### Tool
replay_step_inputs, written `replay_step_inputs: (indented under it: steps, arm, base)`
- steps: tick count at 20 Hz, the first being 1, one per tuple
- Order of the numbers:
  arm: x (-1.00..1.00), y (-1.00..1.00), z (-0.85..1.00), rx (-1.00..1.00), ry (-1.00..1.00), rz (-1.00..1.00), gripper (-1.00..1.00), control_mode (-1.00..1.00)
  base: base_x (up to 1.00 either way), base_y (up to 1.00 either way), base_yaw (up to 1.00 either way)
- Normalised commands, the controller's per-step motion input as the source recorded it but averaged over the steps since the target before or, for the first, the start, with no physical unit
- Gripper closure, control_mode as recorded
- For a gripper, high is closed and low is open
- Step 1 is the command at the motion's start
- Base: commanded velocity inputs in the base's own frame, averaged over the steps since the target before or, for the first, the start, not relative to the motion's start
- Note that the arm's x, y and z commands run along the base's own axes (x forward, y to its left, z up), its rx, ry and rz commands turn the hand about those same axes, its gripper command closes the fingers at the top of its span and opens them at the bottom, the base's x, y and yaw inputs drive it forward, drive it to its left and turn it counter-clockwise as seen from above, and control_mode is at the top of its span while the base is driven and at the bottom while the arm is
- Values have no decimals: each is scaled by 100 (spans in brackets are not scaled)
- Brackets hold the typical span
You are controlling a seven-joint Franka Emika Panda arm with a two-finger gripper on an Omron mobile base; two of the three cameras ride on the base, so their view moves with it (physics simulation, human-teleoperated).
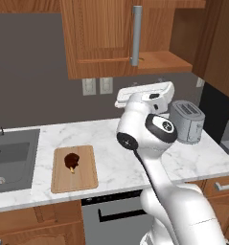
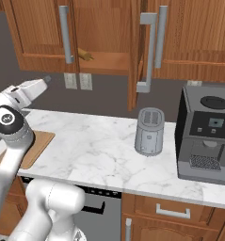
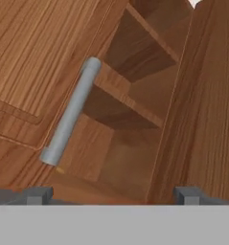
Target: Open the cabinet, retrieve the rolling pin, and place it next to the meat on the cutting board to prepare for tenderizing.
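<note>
Cabinet open; gripper spread and empty, aimed into the interior.

The reddish-brown wooden wall cabinet (image 2: 104,35) has its right door swung out edge-on, the left door closed, its long grey bar handle (image 3: 70,112) close ahead of the gripper (image 3: 113,194). The light wooden cutting board (image 1: 74,168) lies on the white marble counter (image 1: 116,158) carrying the dark brown meat (image 1: 71,161). The light-tan rolling pin (image 2: 84,55) rests on the lowest shelf, partly hidden behind that handle. Risk: a straight reach could strike the handle or shelf edge, or nudge the pin out of reach.

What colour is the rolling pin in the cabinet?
Light tan wood; the rolling pin shows best in the right base view.
</note>
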Motion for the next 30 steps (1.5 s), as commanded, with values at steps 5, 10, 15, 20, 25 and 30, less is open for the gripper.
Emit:
replay_step_inputs:
  steps: [5,10,15,20,25,30]
  arm:
    - [15,24,26,27,-9,19,-100,-100]
    - [2,9,41,30,-2,18,-100,-100]
    - [0,0,45,25,0,12,-100,-100]
    - [0,0,52,17,3,2,-100,-100]
    - [3,-6,17,8,8,0,-100,-100]
    - [24,-3,-14,-1,4,0,-100,-100]
  base:
    - [0,0,0]
    - [0,0,0]
    - [0,0,0]
    - [0,0,0]
    - [0,0,0]
    - [0,0,0]
